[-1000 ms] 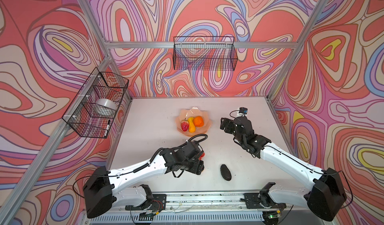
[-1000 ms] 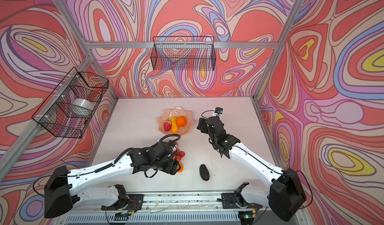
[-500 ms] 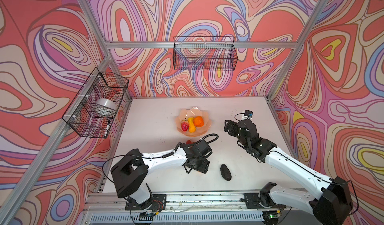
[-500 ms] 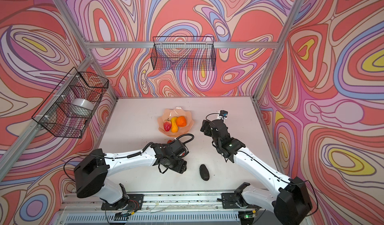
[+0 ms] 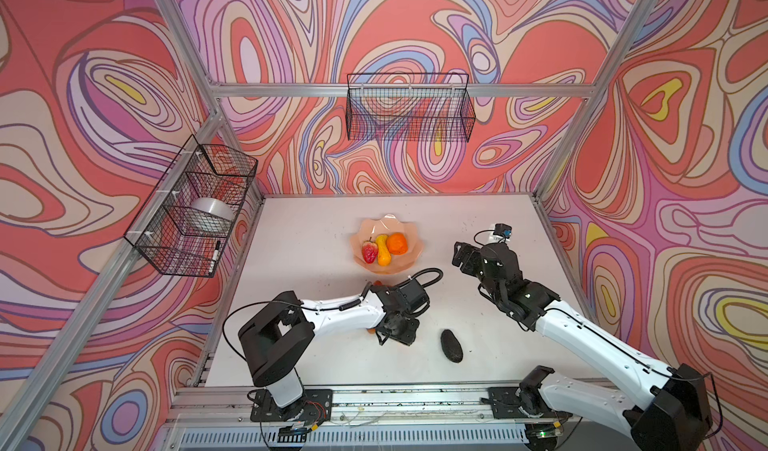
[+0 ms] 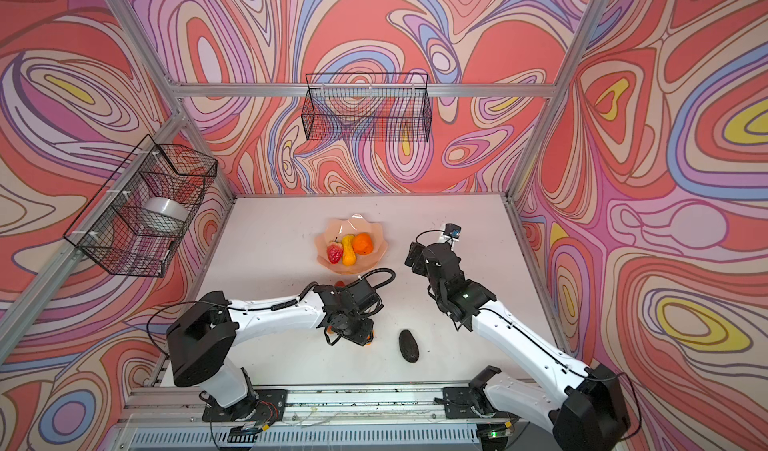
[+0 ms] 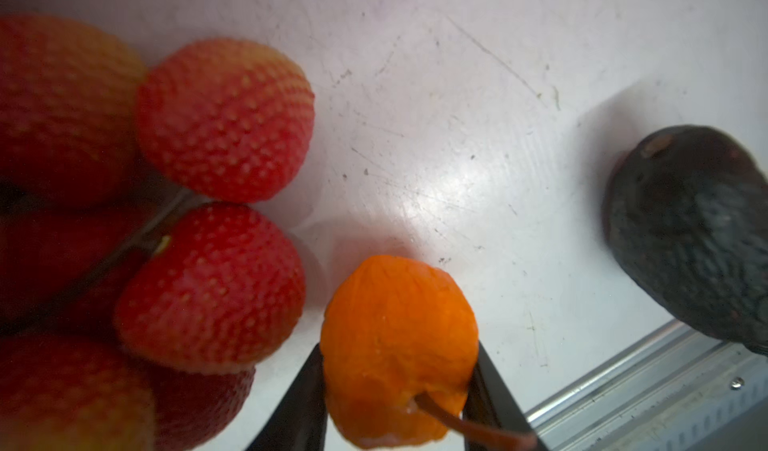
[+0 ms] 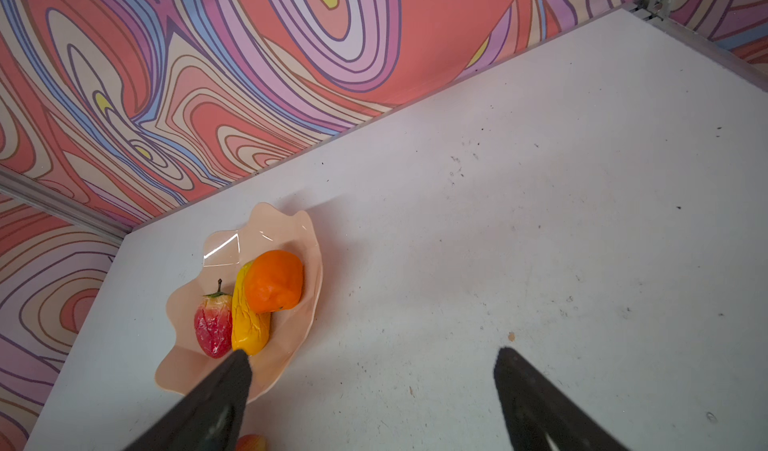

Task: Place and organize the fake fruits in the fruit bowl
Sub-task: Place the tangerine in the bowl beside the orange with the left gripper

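The peach-pink fruit bowl (image 5: 384, 225) (image 6: 351, 224) (image 8: 224, 245) stands mid-table and holds a strawberry-shaped fruit (image 5: 369, 252) (image 8: 212, 328), a yellow gourd-shaped fruit (image 5: 383, 251) (image 8: 249, 324) and a large orange (image 5: 397, 243) (image 8: 273, 280). My left gripper (image 5: 395, 332) (image 7: 398, 347) is low over the table in front of the bowl. It is shut on the small orange (image 7: 399, 345), with a finger pressed to each side. The red lychee bunch (image 7: 216, 286) lies right beside it, mostly under the arm in both top views. The dark avocado (image 5: 451, 345) (image 6: 409, 345) (image 7: 698, 237) lies apart, nearer the front rail. My right gripper (image 5: 463, 257) (image 8: 372, 352) hovers open and empty right of the bowl.
Two black wire baskets hang on the walls. The left one (image 5: 195, 207) holds a whitish round bowl (image 5: 212, 212) and a marker; the back one (image 5: 409, 108) looks empty. An aluminium rail (image 5: 374, 390) runs along the table's front edge, close to the avocado.
My left gripper has come down around the small orange and closed on it. The right arm has drawn back slightly to the right, still open.
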`<state>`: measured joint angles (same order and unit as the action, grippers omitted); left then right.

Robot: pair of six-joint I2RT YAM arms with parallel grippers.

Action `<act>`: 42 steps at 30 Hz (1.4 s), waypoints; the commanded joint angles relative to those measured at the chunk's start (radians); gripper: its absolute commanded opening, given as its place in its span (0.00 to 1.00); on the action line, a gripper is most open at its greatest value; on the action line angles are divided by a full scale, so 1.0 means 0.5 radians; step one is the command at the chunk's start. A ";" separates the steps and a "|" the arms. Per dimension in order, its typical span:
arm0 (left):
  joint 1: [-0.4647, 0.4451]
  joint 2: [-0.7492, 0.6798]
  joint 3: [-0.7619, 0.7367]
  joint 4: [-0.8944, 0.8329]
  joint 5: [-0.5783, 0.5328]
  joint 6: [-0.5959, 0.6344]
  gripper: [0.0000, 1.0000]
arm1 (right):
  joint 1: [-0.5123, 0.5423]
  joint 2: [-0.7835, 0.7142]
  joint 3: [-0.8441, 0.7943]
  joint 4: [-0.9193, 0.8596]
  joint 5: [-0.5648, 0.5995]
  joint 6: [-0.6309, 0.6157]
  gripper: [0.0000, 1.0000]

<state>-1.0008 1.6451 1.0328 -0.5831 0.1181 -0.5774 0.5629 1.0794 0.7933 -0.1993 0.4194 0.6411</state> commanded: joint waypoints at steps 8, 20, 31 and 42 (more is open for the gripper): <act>0.341 -0.314 0.520 -0.134 -0.139 0.344 0.39 | -0.012 -0.030 0.024 -0.093 0.049 -0.041 0.96; 0.777 0.469 1.088 -0.024 -0.054 0.511 0.38 | -0.014 -0.210 0.019 -0.352 0.031 -0.012 0.96; 0.845 0.842 1.198 0.000 -0.082 0.470 0.43 | -0.012 -0.263 0.050 -0.589 -0.027 -0.036 0.96; 0.869 0.678 1.168 0.065 0.005 0.410 0.68 | -0.007 0.041 0.144 -0.970 -0.526 -0.123 0.90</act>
<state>-0.5774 2.0651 1.6096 -0.5751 0.1009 -0.3565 0.5613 1.0702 0.8520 -0.6029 0.2665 0.5964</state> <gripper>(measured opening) 0.667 0.900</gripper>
